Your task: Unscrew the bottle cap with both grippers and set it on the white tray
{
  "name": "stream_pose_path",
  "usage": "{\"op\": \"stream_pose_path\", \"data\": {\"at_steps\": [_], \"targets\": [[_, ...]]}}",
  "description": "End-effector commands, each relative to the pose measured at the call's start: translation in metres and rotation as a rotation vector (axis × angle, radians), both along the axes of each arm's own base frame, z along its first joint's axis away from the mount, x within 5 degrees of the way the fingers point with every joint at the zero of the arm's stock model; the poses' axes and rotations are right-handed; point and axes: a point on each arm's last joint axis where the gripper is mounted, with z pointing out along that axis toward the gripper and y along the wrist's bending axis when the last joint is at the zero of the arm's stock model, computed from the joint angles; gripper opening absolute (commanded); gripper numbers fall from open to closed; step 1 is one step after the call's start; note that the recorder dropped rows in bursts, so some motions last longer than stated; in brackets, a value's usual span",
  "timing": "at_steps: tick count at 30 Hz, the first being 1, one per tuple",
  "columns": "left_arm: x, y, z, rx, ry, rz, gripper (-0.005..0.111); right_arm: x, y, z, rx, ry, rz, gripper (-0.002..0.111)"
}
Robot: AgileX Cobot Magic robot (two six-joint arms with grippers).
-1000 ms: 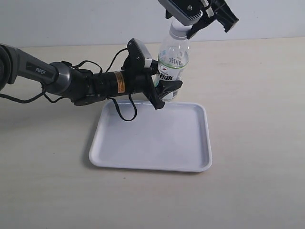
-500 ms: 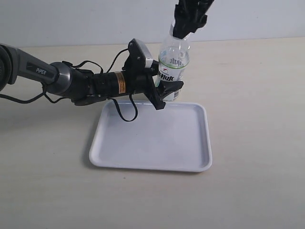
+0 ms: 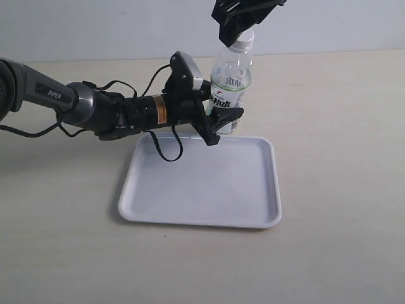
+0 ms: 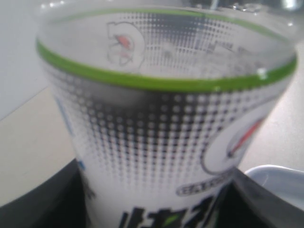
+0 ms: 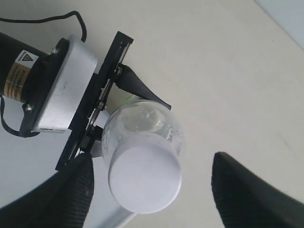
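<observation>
Only the right wrist cam shows the right fingers (image 5: 71, 190) apart, clear of the bottle cap (image 5: 145, 178). The left fingers (image 3: 210, 133) clamp the bottle (image 3: 229, 88) just beside the white tray (image 3: 202, 215). One bottle, one cap, one tray.

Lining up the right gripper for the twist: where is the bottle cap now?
The bottle cap is on the bottle, near top centre of the exterior view, beyond the white tray, between the open fingers of the right gripper, untouched.

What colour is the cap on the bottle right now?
White, with no markings on the top of the cap. The right wrist view shows it best.
</observation>
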Motion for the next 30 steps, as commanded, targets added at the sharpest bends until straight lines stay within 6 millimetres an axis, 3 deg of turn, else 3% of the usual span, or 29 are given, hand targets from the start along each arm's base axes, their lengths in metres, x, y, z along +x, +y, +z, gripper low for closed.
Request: {"op": "stream_pose_path", "data": {"at_steps": [1, 30], "targets": [[0.0009, -0.0018, 0.0137, -0.050, -0.019, 0.000, 0.000, -0.0019, 0.0004, 0.0038, 0.015, -0.003, -0.020, 0.067], [0.0009, -0.0018, 0.0137, -0.050, -0.019, 0.000, 0.000, -0.0013, 0.0010, -0.0023, 0.023, 0.036, -0.052, 0.064]]}}
